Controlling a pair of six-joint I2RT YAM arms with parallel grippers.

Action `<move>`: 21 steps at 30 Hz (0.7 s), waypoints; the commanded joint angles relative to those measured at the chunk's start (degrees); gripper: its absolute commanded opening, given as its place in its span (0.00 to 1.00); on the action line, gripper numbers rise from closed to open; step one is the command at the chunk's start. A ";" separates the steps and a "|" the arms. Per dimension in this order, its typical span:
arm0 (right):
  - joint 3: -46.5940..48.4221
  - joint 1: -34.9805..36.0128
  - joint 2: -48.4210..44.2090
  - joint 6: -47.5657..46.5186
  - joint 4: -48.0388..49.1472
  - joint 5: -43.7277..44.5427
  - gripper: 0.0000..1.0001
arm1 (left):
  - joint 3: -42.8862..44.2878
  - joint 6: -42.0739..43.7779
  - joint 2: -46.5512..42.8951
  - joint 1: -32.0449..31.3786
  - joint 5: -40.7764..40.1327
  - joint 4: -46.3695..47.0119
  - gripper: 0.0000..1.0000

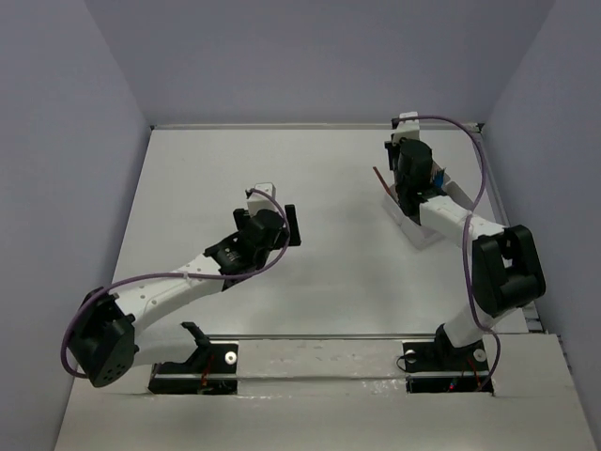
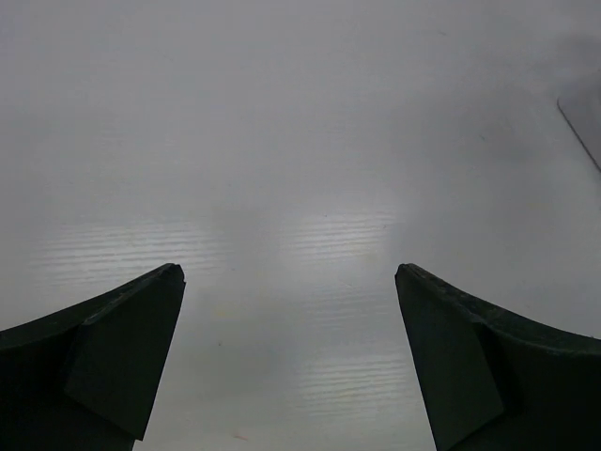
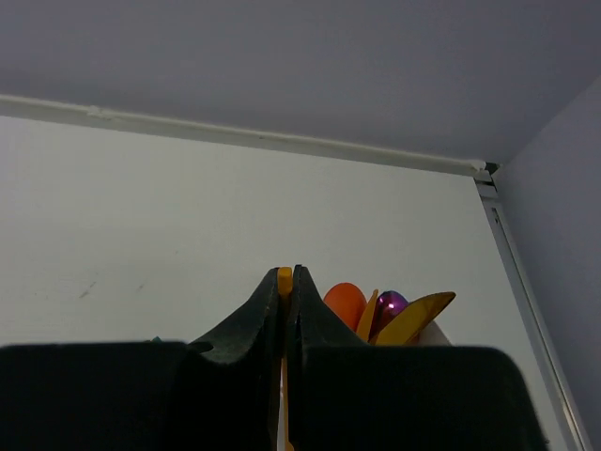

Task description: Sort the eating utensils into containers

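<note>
The right gripper [image 3: 288, 272] pinches a thin yellow utensil [image 3: 285, 278] edge-on between closed jaws, over the white container [image 1: 419, 231] at the table's [image 1: 329, 282] far right. An orange spoon [image 3: 345, 303] stands just behind them. The left gripper [image 2: 289, 272] gapes wide, holding nothing.

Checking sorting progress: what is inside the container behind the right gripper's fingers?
An orange spoon, purple tip and yellow tip stick up from the container. The right gripper, shut on a yellow utensil, hides its compartments and everything lower.
</note>
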 commanded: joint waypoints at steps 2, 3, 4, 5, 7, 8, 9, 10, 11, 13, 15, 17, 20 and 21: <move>0.20 -0.20 2.74 -1.69 7.11 -0.36 0.00 | 2.82 0.07 1.70 0.18 -2.75 0.41 0.87; -0.23 -0.20 3.09 -0.64 7.63 -0.45 0.00 | 2.82 0.16 1.88 0.18 -3.10 0.41 0.84; -0.67 -0.20 3.27 -0.19 7.64 -0.45 0.00 | 3.00 0.16 2.05 0.18 -3.36 0.32 0.82; -1.55 -0.20 3.44 0.16 8.16 -0.45 0.00 | 3.26 0.25 2.40 0.18 -3.89 0.15 0.78; -2.08 -0.20 3.97 1.65 8.08 -0.54 0.01 | 3.53 0.42 2.93 0.70 -4.15 0.15 0.70; -2.78 -0.20 4.06 2.01 8.17 -0.63 0.02 | 3.70 0.34 3.20 0.71 -4.24 0.06 0.68; -3.05 -0.20 4.15 2.53 8.34 -0.54 0.07 | 3.79 0.42 3.37 0.71 -4.24 0.06 0.67; -3.31 -0.20 4.15 2.89 8.26 -0.45 0.09 | 4.05 0.43 3.72 0.71 -4.24 -0.12 0.66; -3.40 -0.20 4.06 3.15 8.25 -0.36 0.11 | 4.14 0.34 3.81 0.71 -4.33 -0.12 0.65; -3.75 -0.20 3.97 3.77 7.91 -0.28 0.20 | 4.23 0.25 3.99 0.71 -4.24 -0.12 0.62; -3.58 -0.20 4.15 4.20 7.20 0.07 0.29 | 4.32 0.25 4.08 0.71 -4.15 -0.12 0.62; -3.40 -0.20 4.23 4.56 6.41 0.25 0.36 | 4.32 0.07 4.08 0.71 -4.07 -0.12 0.63; -2.96 -0.20 3.71 5.70 4.92 0.78 0.59 | 4.49 0.07 4.08 0.71 -4.07 -0.29 0.72; -2.96 -0.20 3.45 6.05 4.65 0.78 0.66 | 4.49 0.07 3.99 0.71 -3.98 -0.29 0.74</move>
